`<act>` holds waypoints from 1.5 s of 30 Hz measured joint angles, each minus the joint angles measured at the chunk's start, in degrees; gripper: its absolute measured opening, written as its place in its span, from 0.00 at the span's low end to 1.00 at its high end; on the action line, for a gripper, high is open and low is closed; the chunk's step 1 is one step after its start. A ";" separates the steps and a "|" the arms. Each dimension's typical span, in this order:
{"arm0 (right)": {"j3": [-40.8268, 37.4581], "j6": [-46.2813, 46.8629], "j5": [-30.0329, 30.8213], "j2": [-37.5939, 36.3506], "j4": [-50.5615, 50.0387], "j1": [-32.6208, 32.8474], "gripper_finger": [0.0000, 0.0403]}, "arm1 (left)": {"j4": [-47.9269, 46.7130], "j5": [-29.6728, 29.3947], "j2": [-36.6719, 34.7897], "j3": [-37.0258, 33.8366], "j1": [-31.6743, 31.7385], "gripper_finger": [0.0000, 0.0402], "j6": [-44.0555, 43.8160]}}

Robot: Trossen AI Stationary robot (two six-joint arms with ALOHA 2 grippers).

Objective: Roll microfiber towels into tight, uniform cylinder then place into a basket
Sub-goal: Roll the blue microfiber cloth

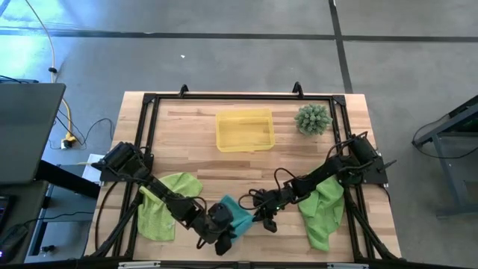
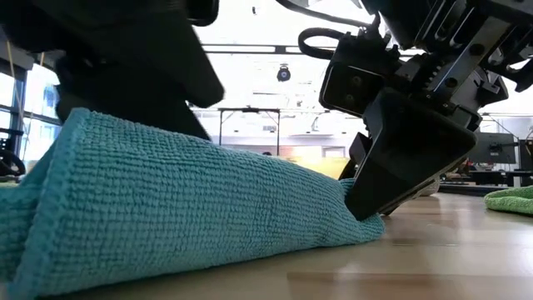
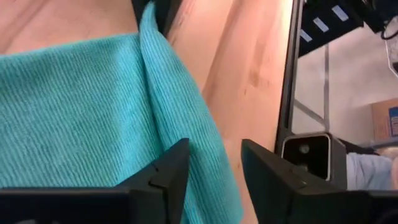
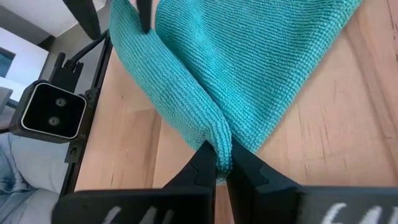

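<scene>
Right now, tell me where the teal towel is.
In the high view, the teal towel lies at the table's near edge, centre, between the left gripper and the right gripper, which pinches its corner.

A: What fills the foreground?
B: A teal towel (image 2: 191, 208), folded into a thick bundle, lying on the wooden table (image 2: 416, 267) and tapering toward its right end.

A: And the dark shape at right?
B: The right gripper (image 2: 366, 212), coming down from above, its tip pinching the towel's narrow end. A green towel (image 2: 510, 200) lies at the far right edge.
</scene>
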 joint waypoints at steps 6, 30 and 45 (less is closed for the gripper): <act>0.00 0.01 0.02 0.00 0.02 0.00 0.01 | -4.33 3.66 0.00 0.00 -0.04 0.47 -4.72; 0.00 0.31 1.20 0.04 0.15 -0.41 0.01 | 6.70 1.21 5.35 0.02 -4.26 0.10 -20.99; 0.00 -4.10 2.56 0.09 0.68 -1.51 0.10 | 3.74 10.35 4.81 -0.09 -5.27 0.02 -23.05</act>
